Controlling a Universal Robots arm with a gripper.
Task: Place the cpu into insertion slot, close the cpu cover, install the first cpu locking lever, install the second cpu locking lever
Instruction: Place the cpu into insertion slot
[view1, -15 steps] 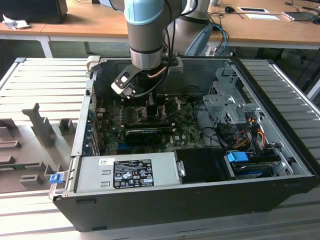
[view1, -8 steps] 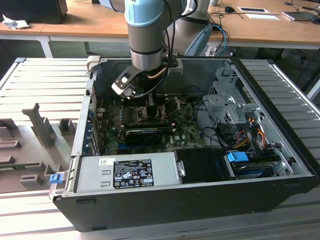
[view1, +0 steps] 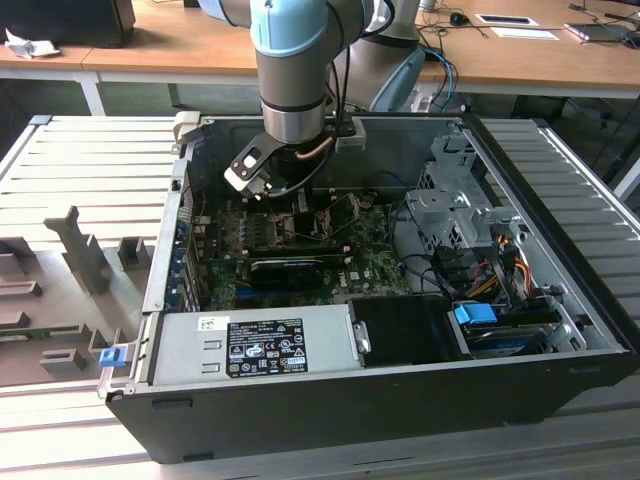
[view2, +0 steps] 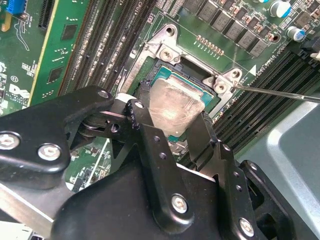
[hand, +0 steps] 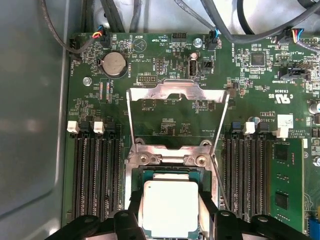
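In the exterior view the fixture tray (view1: 70, 260) lies at 9 o'clock of my gripper (view1: 285, 190), which hangs inside the computer case (view1: 300, 410); the drive cage (view1: 450, 205) is at 3 o'clock. In the second wrist view the fingers (view2: 146, 127) straddle the chip (view2: 172, 102), open, one on each side. In the first wrist view it sits in the socket (hand: 136, 180), the cover frame (hand: 176, 92) swung open.

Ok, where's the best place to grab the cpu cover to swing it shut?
Take the cpu cover by its free crossbar, farthest from the hinge at the insertion slot, from above, one finger through the window. It stands open, leaving that thin bar exposed. The gripper straddles the cpu now.
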